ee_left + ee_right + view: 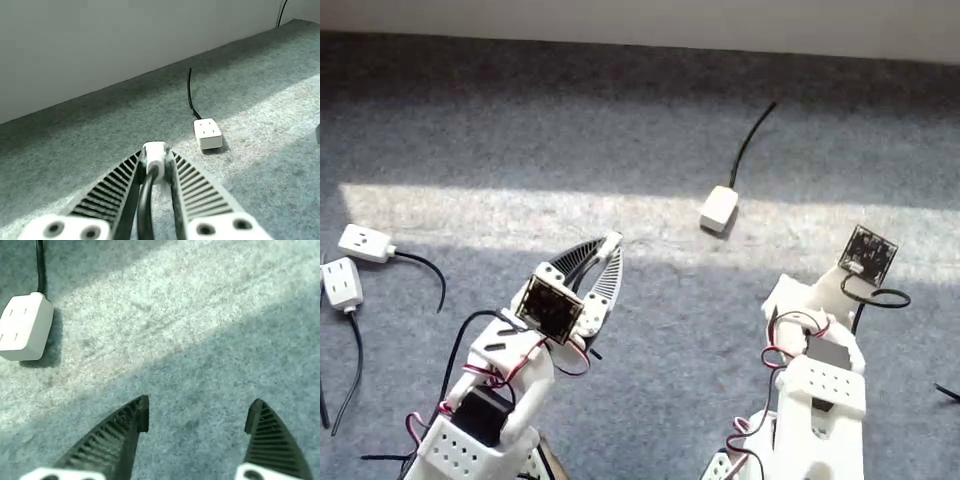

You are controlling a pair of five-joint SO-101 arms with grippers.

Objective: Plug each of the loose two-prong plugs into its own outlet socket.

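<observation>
High view: left gripper (608, 252) is over the grey carpet (660, 390), with its tips pointing toward 1 o'clock. Its fingers are pinched onto a white two-prong plug (611, 241) held at the very tips. Left wrist view agrees: the plug body is clamped between both fingers, and its black cord (146, 200) runs back down the gap between them.

Nearest outlet socket (718, 209): a white block lying on the carpet inside the sunlit band (500, 215). It is at about 2 o'clock from the held plug and well apart from it. Left wrist view shows its slotted face turned upward. Its black lead (750, 140) runs off toward 1 o'clock.

Right gripper (197, 417): fingers spread wide, with only carpet in the gap. In the high view the same socket lies at roughly 10 o'clock from the right arm (820, 370), apart from it.

Two further sockets sit at 9 o'clock from the left gripper. One (365, 243) is at the edge of the sunlit band and the other (342, 283) is just beside it in shade. Each trails a black cable.
</observation>
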